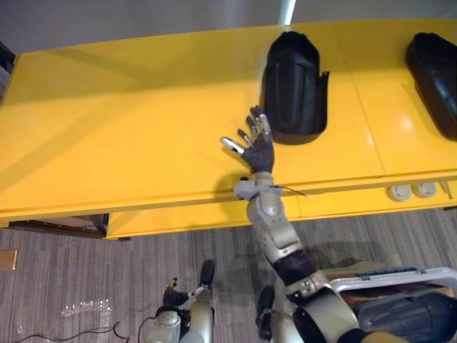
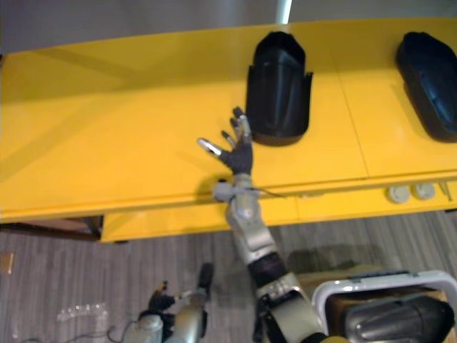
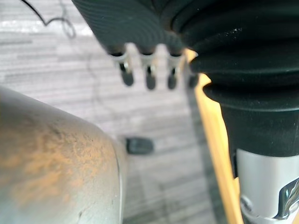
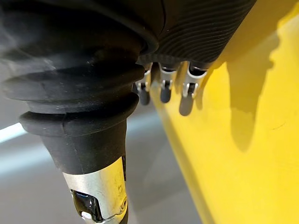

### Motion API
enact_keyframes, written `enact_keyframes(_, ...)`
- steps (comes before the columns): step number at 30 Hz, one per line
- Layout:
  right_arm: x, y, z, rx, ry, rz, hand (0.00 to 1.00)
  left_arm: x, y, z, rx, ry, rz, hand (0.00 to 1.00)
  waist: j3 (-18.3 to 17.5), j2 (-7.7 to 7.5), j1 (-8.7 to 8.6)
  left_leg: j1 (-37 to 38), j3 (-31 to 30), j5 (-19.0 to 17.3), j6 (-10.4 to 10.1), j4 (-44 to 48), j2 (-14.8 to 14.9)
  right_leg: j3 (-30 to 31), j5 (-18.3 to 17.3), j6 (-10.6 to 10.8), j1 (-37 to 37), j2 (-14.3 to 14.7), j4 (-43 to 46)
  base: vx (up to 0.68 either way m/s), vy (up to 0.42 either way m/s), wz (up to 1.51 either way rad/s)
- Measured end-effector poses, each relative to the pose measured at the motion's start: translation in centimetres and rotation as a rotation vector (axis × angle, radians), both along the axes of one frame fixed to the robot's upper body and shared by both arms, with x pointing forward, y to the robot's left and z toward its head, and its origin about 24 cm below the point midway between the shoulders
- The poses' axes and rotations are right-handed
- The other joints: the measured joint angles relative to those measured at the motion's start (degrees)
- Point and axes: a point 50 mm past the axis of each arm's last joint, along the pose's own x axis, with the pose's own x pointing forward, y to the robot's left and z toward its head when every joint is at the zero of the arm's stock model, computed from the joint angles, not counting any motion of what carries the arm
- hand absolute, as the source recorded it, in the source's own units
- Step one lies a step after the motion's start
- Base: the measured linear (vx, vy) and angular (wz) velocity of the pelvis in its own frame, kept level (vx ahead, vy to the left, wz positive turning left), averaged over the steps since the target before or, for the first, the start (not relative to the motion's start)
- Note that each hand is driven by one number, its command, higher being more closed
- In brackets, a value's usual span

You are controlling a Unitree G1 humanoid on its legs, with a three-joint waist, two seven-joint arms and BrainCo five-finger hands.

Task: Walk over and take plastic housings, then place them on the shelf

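1. The black moulded plastic housing (image 1: 293, 82) sits at upper centre of the head views, lying flat on the yellow shelf (image 1: 128, 128) with its closed, rounded end toward the shelf's front edge.
2. My read on handling: a rigid hollow shell, light for its bulk. The glossy skin is likely slippery and the thin walls may flex under a hard squeeze.
3. Best hold, I'd say, is across the side walls near the open rim, thumb inside and fingers outside. The domed back looks too smooth to pinch.
4. My right hand (image 1: 258, 150) is at frame centre, fingers spread wide and holding nothing. Its tips are just beside the housing's lower-left corner; I can't tell whether they touch.
5. My left hand (image 1: 175, 295) hangs at bottom centre-left over the grey striped floor (image 1: 86, 264), fingers relaxed and empty.
6. A second black housing (image 1: 435, 78) lies at upper right on the same shelf, well apart.
7. A white-framed bin (image 1: 400, 279) at lower right holds another dark housing (image 1: 407, 314).
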Motion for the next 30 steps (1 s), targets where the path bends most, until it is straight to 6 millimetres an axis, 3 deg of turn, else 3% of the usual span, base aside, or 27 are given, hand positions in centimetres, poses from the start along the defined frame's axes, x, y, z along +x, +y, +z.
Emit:
enact_keyframes(11,-0.2,0.3,-0.2,-0.052,-0.007,-0.030,0.00,-0.1,0.1,-0.1,0.005,0.006,0.007,0.00,-0.1,-0.13,-0.69,0.0,-0.1,-0.1,0.0,0.0,0.0,-0.1,0.0,0.0,0.1,0.0,-0.2,0.00,0.000,0.00)
enact_keyframes(30,0.3,-5.6,-1.0,0.082,0.057,-0.317,0.00,-0.2,0.7,0.0,0.027,0.004,0.030,0.00,0.0,-1.48,-1.13,0.6,-0.2,-0.3,0.2,0.0,-0.5,-0.2,-0.2,0.3,0.9,-0.3,-0.1,0.00,0.000,0.00)
